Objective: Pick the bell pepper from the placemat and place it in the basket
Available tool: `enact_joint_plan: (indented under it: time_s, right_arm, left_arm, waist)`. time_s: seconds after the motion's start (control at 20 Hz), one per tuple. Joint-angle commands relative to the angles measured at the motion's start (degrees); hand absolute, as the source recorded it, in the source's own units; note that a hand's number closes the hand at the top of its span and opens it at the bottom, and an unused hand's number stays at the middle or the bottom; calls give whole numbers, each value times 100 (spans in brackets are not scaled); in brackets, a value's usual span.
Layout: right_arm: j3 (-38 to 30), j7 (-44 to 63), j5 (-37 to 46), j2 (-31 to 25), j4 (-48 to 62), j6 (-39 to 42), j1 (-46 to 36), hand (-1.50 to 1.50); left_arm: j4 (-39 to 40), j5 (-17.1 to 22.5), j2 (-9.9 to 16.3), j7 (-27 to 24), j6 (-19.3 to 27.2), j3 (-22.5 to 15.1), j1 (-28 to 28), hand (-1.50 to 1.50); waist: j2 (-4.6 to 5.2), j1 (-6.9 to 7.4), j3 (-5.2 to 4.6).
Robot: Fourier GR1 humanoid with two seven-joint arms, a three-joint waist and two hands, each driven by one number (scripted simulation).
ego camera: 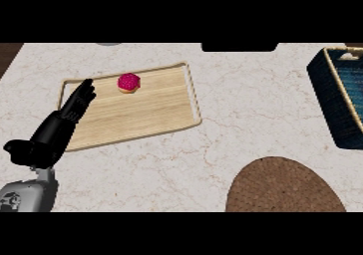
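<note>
A small magenta item with a tan base (128, 82) sits near the far edge of a light wooden tray (140, 113); no bell pepper shows anywhere. The brown oval placemat (283, 187) at the lower right has nothing on it. A dark blue basket with a tan rim (326, 94) stands at the right edge, partly cut off. My left hand (63, 119) lies over the tray's left side with its fingers straight, the fingertips a short way left of the magenta item and not touching it. My right hand is out of view.
The white marble counter (236, 124) stretches between the tray and the basket. A black object (238, 47) sits at the counter's far edge. Dark wood (4, 57) shows beyond the counter's far left corner.
</note>
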Motion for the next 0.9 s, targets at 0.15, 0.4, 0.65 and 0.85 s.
enact_joint_plan:
  time_s: [0.15,0.4,0.65,0.85]
  right_arm:
    - [376,1691,-167,-1400,830,-1251,-1621,150]
    - [942,1218,559,-1743,2486,-1680,-2650,150]
    - [1682,836,1402,-1886,3591,-2181,-3496,150]
    - [1718,231,1456,-1884,4520,-1815,-3585,150]
  left_arm:
    - [114,4,-11,43,-86,-29,-292,0]
    - [341,-63,-43,-348,-152,-70,-142,0]
    - [8,-135,-175,-87,-23,-180,-219,0]
    - [392,-30,-25,-372,-179,75,-151,0]
  waist:
    - [34,162,10]
    - [71,272,13]
    - [56,302,18]
    - [29,127,20]
